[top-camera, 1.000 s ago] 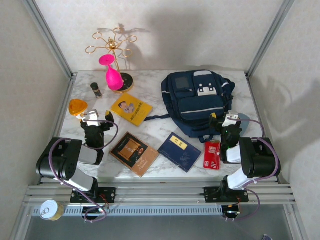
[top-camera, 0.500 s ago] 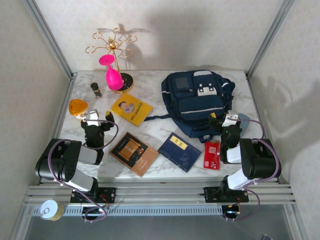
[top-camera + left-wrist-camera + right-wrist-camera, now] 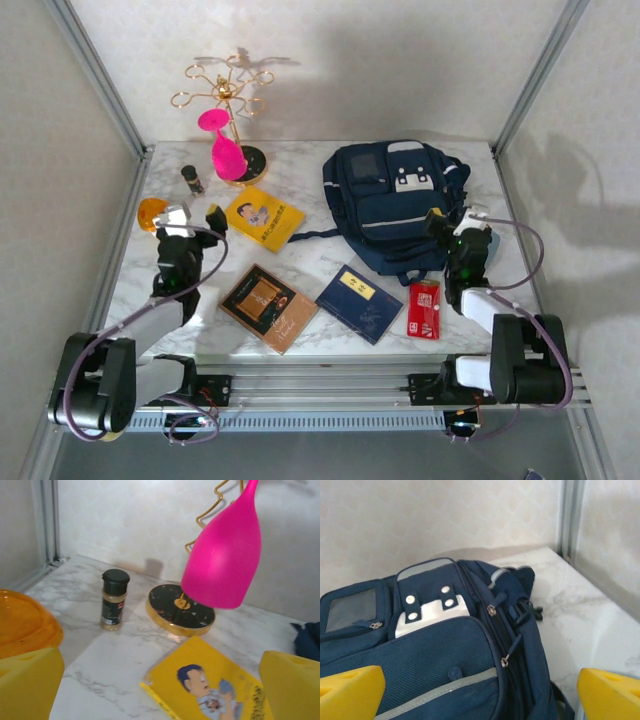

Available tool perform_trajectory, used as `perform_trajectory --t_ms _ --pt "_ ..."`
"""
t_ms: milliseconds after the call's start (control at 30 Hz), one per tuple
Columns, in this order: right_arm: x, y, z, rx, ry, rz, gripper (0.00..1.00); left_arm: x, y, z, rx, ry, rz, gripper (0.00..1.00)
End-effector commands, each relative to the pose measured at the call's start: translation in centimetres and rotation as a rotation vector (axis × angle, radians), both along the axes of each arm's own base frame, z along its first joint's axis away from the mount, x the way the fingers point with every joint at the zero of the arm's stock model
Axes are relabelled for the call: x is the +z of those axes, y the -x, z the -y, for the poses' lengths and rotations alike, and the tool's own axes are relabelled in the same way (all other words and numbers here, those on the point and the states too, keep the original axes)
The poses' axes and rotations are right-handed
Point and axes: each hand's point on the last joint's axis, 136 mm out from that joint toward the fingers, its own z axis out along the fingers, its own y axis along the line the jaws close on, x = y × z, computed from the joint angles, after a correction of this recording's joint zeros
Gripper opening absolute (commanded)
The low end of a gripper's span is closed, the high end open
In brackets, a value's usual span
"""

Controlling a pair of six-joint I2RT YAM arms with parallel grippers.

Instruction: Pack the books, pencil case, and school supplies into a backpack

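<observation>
The navy backpack [image 3: 390, 200] lies at the back right of the table, front pockets up, its side zip pulls [image 3: 506, 660] showing. My right gripper [image 3: 455, 222] hovers open at its right edge, with the backpack [image 3: 445, 650] between the yellow fingertips [image 3: 610, 692]. The yellow book [image 3: 263, 218] lies left of the backpack. My left gripper [image 3: 195, 218] stands open just left of it, the yellow book [image 3: 220, 685] ahead of its fingertips [image 3: 27, 682]. The brown-and-black book [image 3: 268, 306], navy book [image 3: 360, 303] and red packet [image 3: 424, 308] lie along the front. The pencil case is hidden.
A gold stand [image 3: 225, 95] with a pink glass [image 3: 225, 555] hanging on it rises at the back left, a small spice jar [image 3: 114, 599] beside it. An orange bowl [image 3: 152, 212] sits at the left edge. Frame posts and walls close in the table.
Both arms have stretched forward and risen. The left gripper moved toward the yellow book and the right gripper toward the backpack's right side. Nothing was picked up.
</observation>
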Motion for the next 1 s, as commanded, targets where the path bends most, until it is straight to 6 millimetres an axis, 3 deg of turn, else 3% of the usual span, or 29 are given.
perform_trajectory --t_ms 0,267,467,967 --pt "-1.5 1.0 2.3 -0.197 -0.197 -0.157 0.99 0.0 -0.6 0.5 -0.008 0.186 -0.092 0.99" --pt "-3.1 1.1 0.1 -0.108 -0.304 -0.327 0.99 -1.0 -1.6 2.3 -0.077 0.354 -0.168 0.99" --pt "-4.1 1.2 -0.3 -0.108 -0.343 -0.392 0.99 -1.0 -0.9 3.2 -0.115 0.414 -0.156 0.99" --pt "-7.6 1.1 -3.0 -0.030 -0.485 -0.512 0.99 -2.4 0.4 8.1 -0.223 0.461 -0.209 0.99"
